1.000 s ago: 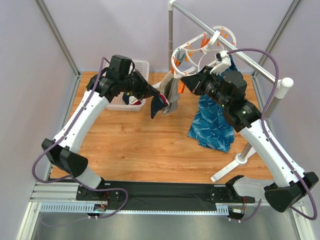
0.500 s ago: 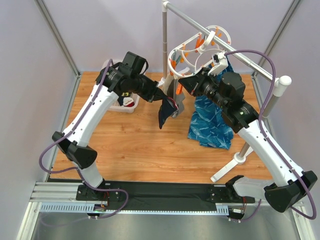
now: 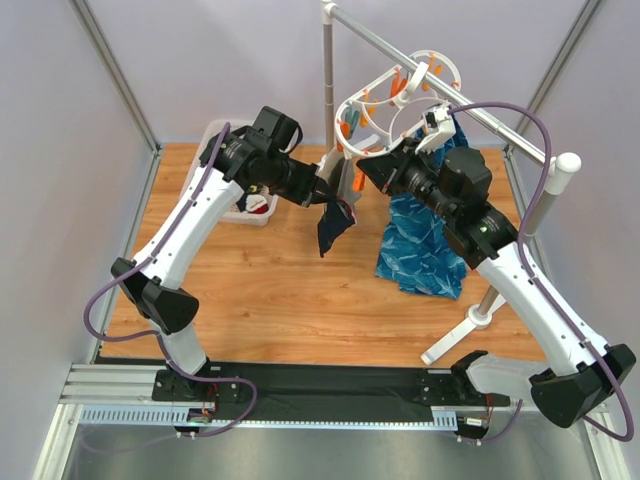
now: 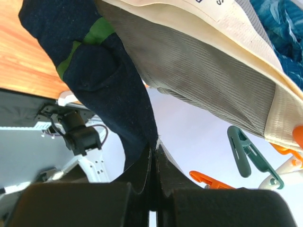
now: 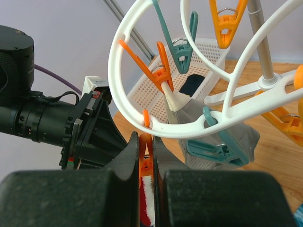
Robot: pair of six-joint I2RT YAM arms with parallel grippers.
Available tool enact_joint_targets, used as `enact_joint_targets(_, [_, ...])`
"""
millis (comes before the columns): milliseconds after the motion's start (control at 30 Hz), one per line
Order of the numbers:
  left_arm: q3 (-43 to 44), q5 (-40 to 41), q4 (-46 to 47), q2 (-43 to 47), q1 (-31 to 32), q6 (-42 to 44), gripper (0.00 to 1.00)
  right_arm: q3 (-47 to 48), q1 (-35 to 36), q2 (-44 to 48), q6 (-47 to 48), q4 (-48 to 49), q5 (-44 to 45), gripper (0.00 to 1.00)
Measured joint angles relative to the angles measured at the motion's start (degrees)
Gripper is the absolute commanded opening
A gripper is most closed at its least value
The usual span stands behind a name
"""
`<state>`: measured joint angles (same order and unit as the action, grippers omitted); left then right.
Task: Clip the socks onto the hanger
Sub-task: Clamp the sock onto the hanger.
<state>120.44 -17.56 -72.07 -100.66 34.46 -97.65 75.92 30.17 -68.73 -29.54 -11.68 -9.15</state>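
Left side: left gripper (image 4: pixel 152 150) with jaws pressed together, pinching the top edge of the navy sock (image 4: pixel 109 90).
Sock axis: long axis hanging straight down from the pinch, the free end with a green patch dangling well above the wooden table (image 3: pixel 260 290).
Right side: right gripper (image 5: pixel 146 142) with jaws closed around an orange peg (image 5: pixel 146 157) hanging from the outer ring of the white hanger (image 5: pixel 112 66). Peg mouth hidden behind the fingers, so squeezed open or not cannot be told.
Key relation: pinched sock edge just to the left of the held peg, near but apart, with the left gripper's black body filling the space beside the peg in the right wrist view.
Nearer arm: left one for the sock, right one for the peg, the two meeting under the ring's near edge.
Neighbour: grey ribbed garment (image 4: pixel 203 66) already hanging from another orange peg, just beside the navy sock.
Judged next: a short sideways carry of the sock edge into the peg mouth.
Risk: catching the neighbouring garment instead.
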Motion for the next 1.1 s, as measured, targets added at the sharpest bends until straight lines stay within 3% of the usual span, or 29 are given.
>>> enact_joint_targets(533, [3.9,0.1,-3.0,-2.3,0.1,-12.3,0.00,-3.3,0.0,1.2,5.6,4.8,-2.5,0.00])
enact_joint_targets(1100, [5.4,0.5,-3.4,-4.1,0.9,-14.1,0.00,-5.1,0.0,1.5,6.1,7.6,-4.1,0.00])
